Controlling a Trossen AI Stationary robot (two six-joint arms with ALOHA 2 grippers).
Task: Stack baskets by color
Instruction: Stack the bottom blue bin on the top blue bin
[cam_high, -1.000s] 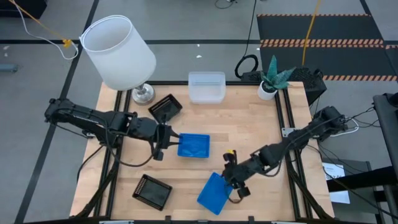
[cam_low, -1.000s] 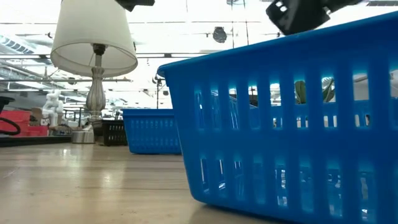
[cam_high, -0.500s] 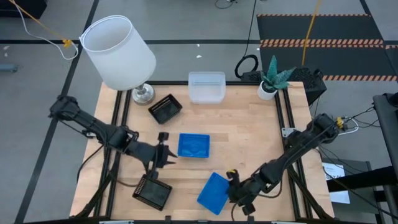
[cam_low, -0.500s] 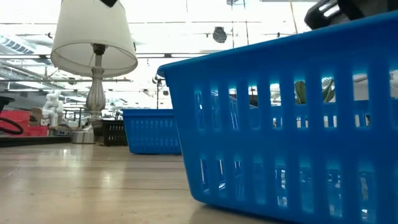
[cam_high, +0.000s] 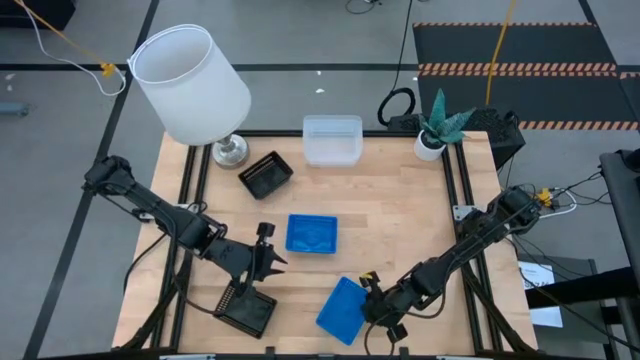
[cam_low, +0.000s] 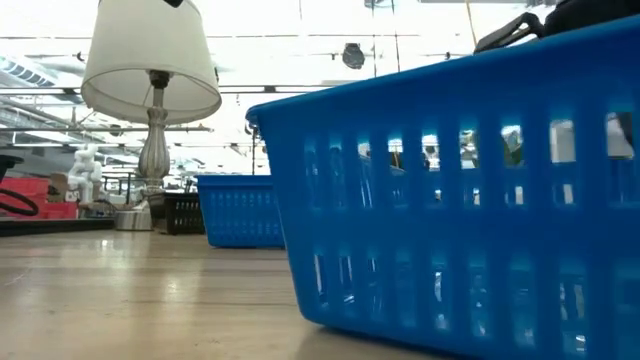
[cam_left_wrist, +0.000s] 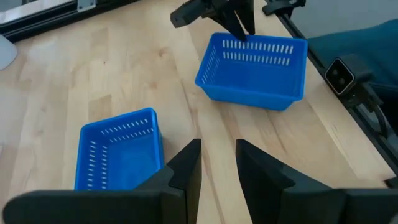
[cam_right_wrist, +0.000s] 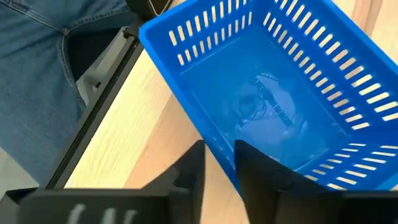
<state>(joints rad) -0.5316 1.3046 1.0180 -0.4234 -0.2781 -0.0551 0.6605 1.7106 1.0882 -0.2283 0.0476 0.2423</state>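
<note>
Five baskets show from above: two blue, two black and one clear. One blue basket (cam_high: 311, 233) sits flat near the table's (cam_high: 400, 210) middle; the other blue basket (cam_high: 341, 310) lies tilted at the near edge, right of centre. One black basket (cam_high: 266, 174) is far left beside the lamp (cam_high: 192, 85); the other black basket (cam_high: 246, 308) is at the near left. The clear basket (cam_high: 332, 140) rests at the far edge, and may be more than one nested; I cannot tell. A potted plant (cam_high: 437, 125) stands at the far right corner.

The right gripper (cam_high: 374, 300) is at the near blue basket's right rim. In its wrist view its fingers (cam_right_wrist: 189, 168) stand a narrow gap apart with the basket wall running between them, and it is closing on that rim.

The left gripper (cam_high: 262, 262) hangs over bare wood between the flat blue basket and the near black one, fingers (cam_left_wrist: 186, 168) a small gap apart, holding nothing.
</note>
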